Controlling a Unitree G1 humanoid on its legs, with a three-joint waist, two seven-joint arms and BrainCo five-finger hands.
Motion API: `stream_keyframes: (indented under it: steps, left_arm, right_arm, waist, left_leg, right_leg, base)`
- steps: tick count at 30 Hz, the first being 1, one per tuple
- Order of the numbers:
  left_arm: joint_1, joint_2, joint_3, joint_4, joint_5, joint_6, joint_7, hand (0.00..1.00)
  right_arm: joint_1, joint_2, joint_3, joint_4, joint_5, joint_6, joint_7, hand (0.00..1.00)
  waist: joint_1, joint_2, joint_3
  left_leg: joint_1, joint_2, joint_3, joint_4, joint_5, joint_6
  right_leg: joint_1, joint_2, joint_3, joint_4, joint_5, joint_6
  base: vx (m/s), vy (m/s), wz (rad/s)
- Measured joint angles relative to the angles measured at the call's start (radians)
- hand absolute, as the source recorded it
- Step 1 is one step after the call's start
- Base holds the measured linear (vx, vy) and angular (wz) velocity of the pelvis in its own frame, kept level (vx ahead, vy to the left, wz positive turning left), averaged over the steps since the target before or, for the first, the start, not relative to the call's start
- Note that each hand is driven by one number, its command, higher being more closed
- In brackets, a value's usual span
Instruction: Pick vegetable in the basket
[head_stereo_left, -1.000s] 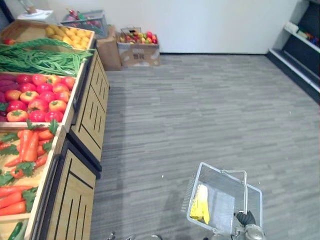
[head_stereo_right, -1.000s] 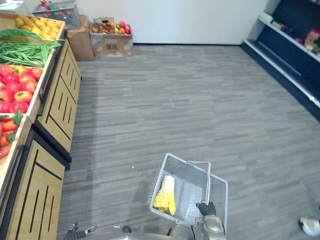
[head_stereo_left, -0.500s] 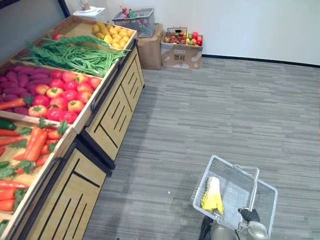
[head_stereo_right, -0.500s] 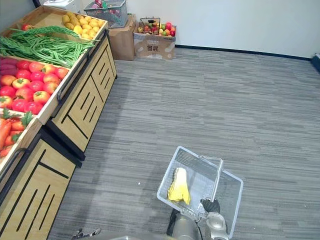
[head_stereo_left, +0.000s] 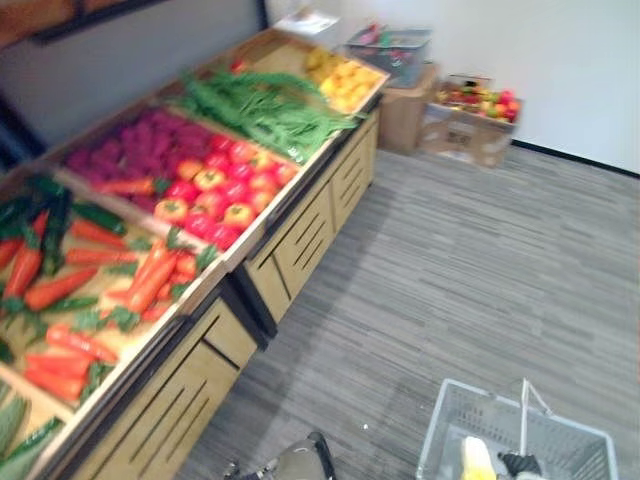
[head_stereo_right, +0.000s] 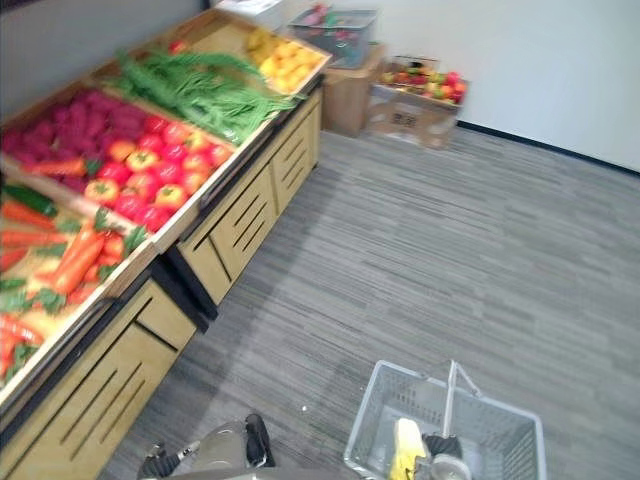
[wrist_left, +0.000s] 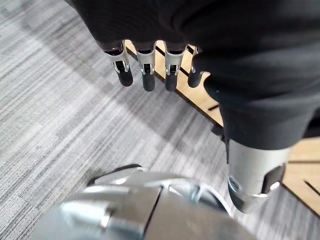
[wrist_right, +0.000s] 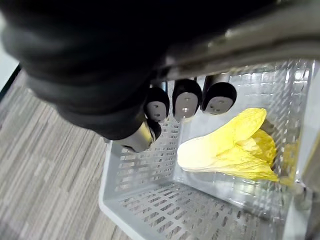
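A grey plastic basket hangs low at my right side, and a yellow-white cabbage lies inside it. My right hand is curled round the basket's metal handle; its dark cover shows at the handle. To my left runs a wooden produce stand with carrots, tomatoes, green beans and cucumbers. My left hand hangs low beside the stand's wooden front, fingers straight and holding nothing.
Yellow fruit fills the stand's far bin, with a grey plastic crate behind it. Cardboard boxes of fruit stand against the far wall. Grey carpet stretches open to the right of the stand.
The camera has swung left, so the stand now takes up more of the picture and the basket sits lower. The basket still hangs from my right hand with the cabbage in it.
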Motion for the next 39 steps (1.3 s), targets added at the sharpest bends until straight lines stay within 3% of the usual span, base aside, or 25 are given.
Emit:
stream_keyframes:
  steps: [2, 4, 8, 10, 11, 12, 13, 14, 15, 16, 17, 18, 19, 21, 25, 27, 30, 31, 32, 33, 34, 35, 36, 37, 39]
  left_arm:
    - [0.007, 0.002, 0.001, 0.003, 0.003, 0.010, 0.001, 0.00]
    - [0.007, -0.005, 0.013, 0.008, 0.005, 0.013, 0.001, 0.00]
    - [0.006, -0.008, 0.031, 0.052, 0.008, 0.014, 0.002, 0.00]
    - [0.007, -0.016, 0.029, 0.069, 0.013, 0.016, 0.002, 0.00]
    - [0.008, -0.016, 0.024, 0.068, 0.013, 0.016, 0.002, 0.00]
    - [0.009, -0.015, 0.022, 0.066, 0.013, 0.016, 0.002, 0.00]
    - [0.017, -0.003, 0.016, 0.053, 0.013, 0.015, 0.002, 0.00]
    - [0.028, 0.009, 0.016, 0.036, 0.012, 0.016, 0.002, 0.00]
    - [0.032, 0.012, 0.015, 0.027, 0.012, 0.016, 0.002, 0.00]
    - [0.033, 0.017, 0.008, 0.010, 0.011, 0.016, 0.002, 0.00]
    - [0.031, 0.015, 0.006, -0.007, 0.010, 0.015, 0.003, 0.00]
    - [0.023, 0.023, 0.009, -0.010, 0.002, 0.016, 0.009, 0.00]
    - [0.023, 0.033, 0.009, -0.010, 0.001, 0.016, 0.013, 0.00]
    - [0.026, 0.027, 0.019, -0.010, 0.000, 0.016, 0.015, 0.00]
    - [0.001, 0.025, 0.059, -0.007, -0.005, 0.015, 0.017, 0.00]
    - [-0.009, 0.022, 0.079, 0.001, -0.005, 0.014, 0.017, 0.00]
    - [-0.008, 0.003, 0.100, 0.002, -0.005, 0.013, 0.017, 0.00]
    - [-0.003, 0.001, 0.114, 0.003, -0.005, 0.013, 0.015, 0.00]
    - [-0.002, 0.002, 0.119, 0.003, -0.005, 0.012, 0.015, 0.00]
    - [0.002, 0.009, 0.141, 0.009, -0.005, 0.011, 0.014, 0.00]
    - [0.009, -0.029, 0.170, 0.043, -0.008, 0.013, 0.012, 0.00]
    - [0.010, -0.048, 0.179, 0.053, -0.009, 0.014, 0.013, 0.00]
    - [0.011, -0.059, 0.181, 0.064, -0.011, 0.014, 0.013, 0.00]
    - [0.009, -0.074, 0.206, 0.081, -0.040, 0.016, 0.014, 0.00]
    - [0.006, -0.076, 0.234, 0.080, -0.071, 0.016, 0.017, 0.00]
  right_arm:
    - [-0.022, 0.002, 0.005, -0.009, -0.002, -0.003, 0.000, 1.00]
    - [-0.038, 0.006, 0.043, -0.017, -0.009, -0.006, 0.004, 1.00]
    - [-0.038, 0.025, 0.077, -0.015, -0.016, -0.007, 0.006, 1.00]
    - [-0.019, 0.013, 0.073, -0.003, -0.019, -0.006, 0.005, 1.00]
    - [0.001, 0.012, 0.073, -0.003, -0.019, -0.005, 0.005, 1.00]
    - [0.006, 0.013, 0.073, -0.003, -0.019, -0.004, 0.005, 1.00]
    - [0.008, 0.018, 0.077, -0.004, -0.021, -0.008, 0.007, 1.00]
    - [-0.002, 0.025, 0.077, -0.003, -0.022, -0.004, 0.006, 1.00]
    - [-0.009, 0.026, 0.077, -0.004, -0.022, -0.004, 0.007, 1.00]
    - [-0.014, 0.027, 0.077, -0.005, -0.022, -0.007, 0.006, 1.00]
    - [-0.018, 0.031, 0.077, -0.003, -0.021, -0.010, 0.007, 1.00]
    - [-0.019, 0.032, 0.074, -0.004, -0.021, -0.019, 0.007, 1.00]
    - [-0.020, 0.032, 0.068, -0.005, -0.021, -0.020, 0.006, 1.00]
    - [-0.020, 0.030, 0.029, -0.005, -0.019, -0.023, 0.003, 1.00]
    - [-0.017, 0.032, -0.011, 0.001, -0.019, -0.016, 0.005, 1.00]
    - [-0.017, 0.032, -0.054, 0.000, -0.019, -0.013, 0.006, 1.00]
    - [0.003, 0.035, -0.099, -0.005, -0.018, -0.007, 0.006, 1.00]
    - [0.028, 0.047, -0.126, -0.005, -0.019, -0.004, 0.006, 1.00]
    - [0.037, 0.051, -0.130, -0.005, -0.019, -0.004, 0.006, 1.00]
    - [0.059, 0.064, -0.137, -0.002, -0.019, -0.004, 0.008, 1.00]
    - [0.040, 0.048, -0.160, 0.004, -0.019, 0.001, 0.012, 1.00]
    - [0.033, 0.034, -0.163, 0.005, -0.020, 0.001, 0.014, 1.00]
    - [0.027, 0.022, -0.161, 0.009, -0.021, 0.003, 0.018, 1.00]
    - [0.009, 0.007, -0.162, 0.035, -0.028, 0.003, 0.025, 1.00]
    - [-0.006, 0.005, -0.169, 0.045, -0.038, 0.009, 0.025, 1.00]
  waist:
    - [0.012, -0.001, 0.004]
    - [0.022, 0.021, 0.011]
    - [0.030, 0.016, 0.008]
    - [0.026, 0.031, -0.006]
    - [0.023, 0.036, -0.008]
    - [0.022, 0.034, -0.009]
    - [0.019, 0.012, -0.009]
    - [0.013, -0.008, -0.015]
    - [0.007, -0.017, -0.011]
    - [-0.005, 0.007, -0.010]
    - [-0.005, 0.007, -0.009]
    - [-0.005, 0.006, -0.009]
    - [-0.005, 0.010, -0.007]
    - [-0.015, 0.010, -0.006]
    - [-0.028, 0.015, -0.003]
    - [-0.027, 0.017, 0.000]
    - [-0.029, 0.021, 0.003]
    - [-0.031, -0.005, -0.003]
    - [-0.032, -0.015, -0.006]
    - [-0.028, -0.051, -0.013]
    - [-0.026, 0.003, -0.031]
    - [-0.029, 0.032, -0.031]
    - [-0.030, 0.041, -0.032]
    - [-0.030, 0.070, -0.038]
    - [-0.032, 0.069, -0.038]
  left_leg:
    - [0.003, -0.017, 0.004, -0.004, 0.002, 0.002]
    - [0.041, -0.017, 0.014, -0.020, 0.003, 0.004]
    - [0.117, -0.026, 0.039, -0.145, 0.041, -0.008]
    - [0.150, -0.035, 0.042, -0.258, 0.060, -0.005]
    - [0.186, -0.036, 0.050, -0.295, 0.061, -0.007]
    - [0.196, -0.038, 0.052, -0.303, 0.063, -0.010]
    - [0.226, -0.052, 0.064, -0.315, 0.070, -0.011]
    - [0.253, -0.074, 0.050, -0.316, 0.065, -0.005]
    - [0.261, -0.078, 0.026, -0.316, 0.056, 0.004]
    - [0.283, -0.069, -0.023, -0.315, 0.044, 0.016]
    - [0.292, -0.059, -0.053, -0.315, 0.034, 0.026]
    - [0.298, -0.050, -0.085, -0.307, 0.020, 0.029]
    - [0.304, -0.048, -0.105, -0.300, 0.012, 0.029]
    - [0.332, -0.056, -0.163, -0.281, -0.014, 0.026]
    - [0.357, -0.064, -0.262, -0.282, -0.031, 0.011]
    - [0.378, -0.059, -0.315, -0.283, -0.050, -0.008]
    - [0.409, -0.029, -0.397, -0.256, -0.096, -0.063]
    - [0.417, -0.026, -0.434, -0.247, -0.119, -0.096]
    - [0.420, -0.029, -0.440, -0.248, -0.128, -0.104]
    - [0.434, -0.039, -0.461, -0.250, -0.152, -0.127]
    - [0.426, 0.029, -0.425, -0.241, -0.158, -0.147]
    - [0.431, 0.060, -0.418, -0.246, -0.164, -0.156]
    - [0.431, 0.079, -0.415, -0.257, -0.153, -0.173]
    - [0.429, 0.110, -0.415, -0.276, -0.104, -0.207]
    - [0.412, 0.124, -0.412, -0.289, -0.036, -0.216]
  right_leg:
    - [0.020, 0.031, 0.005, -0.045, 0.024, -0.004]
    - [0.049, 0.034, 0.032, -0.057, 0.066, 0.012]
    - [0.050, 0.031, 0.053, -0.036, 0.093, 0.036]
    - [-0.022, 0.007, 0.052, 0.124, 0.093, 0.036]
    - [-0.067, -0.028, 0.052, 0.268, 0.093, 0.036]
    - [-0.077, -0.040, 0.053, 0.311, 0.093, 0.036]
    - [-0.128, -0.104, 0.073, 0.477, 0.109, 0.025]
    - [-0.175, -0.158, 0.108, 0.615, 0.172, 0.002]
    - [-0.195, -0.170, 0.128, 0.663, 0.233, -0.016]
    - [-0.233, -0.159, 0.186, 0.742, 0.360, 0.002]
    - [-0.274, -0.140, 0.225, 0.811, 0.310, 0.022]
    - [-0.322, -0.118, 0.232, 0.865, 0.193, 0.004]
    - [-0.336, -0.109, 0.225, 0.866, 0.153, 0.004]
    - [-0.344, -0.089, 0.155, 0.698, 0.065, 0.009]
    - [-0.350, 0.018, 0.250, 0.210, 0.081, 0.019]
    - [-0.355, 0.044, 0.310, 0.037, 0.125, 0.016]
    - [-0.358, 0.068, 0.368, 0.007, 0.159, 0.013]
    - [-0.341, 0.067, 0.403, 0.023, 0.159, 0.012]
    - [-0.339, 0.064, 0.408, 0.030, 0.158, 0.012]
    - [-0.326, 0.053, 0.407, 0.046, 0.186, -0.012]
    - [-0.328, 0.102, 0.360, 0.078, 0.129, -0.041]
    - [-0.328, 0.128, 0.345, 0.088, 0.111, -0.049]
    - [-0.332, 0.142, 0.333, 0.094, 0.098, -0.064]
    - [-0.331, 0.165, 0.300, 0.108, 0.081, -0.082]
    - [-0.323, 0.171, 0.265, 0.108, 0.065, -0.107]
  base:
    - [0.17, -0.031, 0.23]
    - [0.12, -0.022, -0.06]
    - [0.01, -0.018, -0.16]
    - [-0.02, 0.058, 0.20]
    - [0.05, 0.091, 0.27]
    - [0.14, 0.099, 0.37]
    - [0.19, 0.095, 0.37]
    - [0.18, 0.092, 0.45]
    - [0.18, 0.064, 0.73]
    - [0.22, 0.052, 0.82]
    - [0.26, 0.055, 1.03]
    - [0.25, 0.051, 0.75]
    - [0.25, 0.050, 0.86]
    - [0.28, 0.046, 0.84]
    - [0.35, -0.047, 0.84]
    - [0.37, -0.158, 0.84]
    - [0.35, -0.275, 0.91]
    - [0.31, -0.369, 0.97]
    - [0.33, -0.458, 1.06]
    - [0.36, -0.466, 0.61]
    - [0.30, -0.376, 0.55]
    - [0.23, -0.232, 0.23]
    - [0.25, -0.253, 0.32]
    - [0.31, -0.315, 0.33]
    - [0.29, -0.336, 0.55]
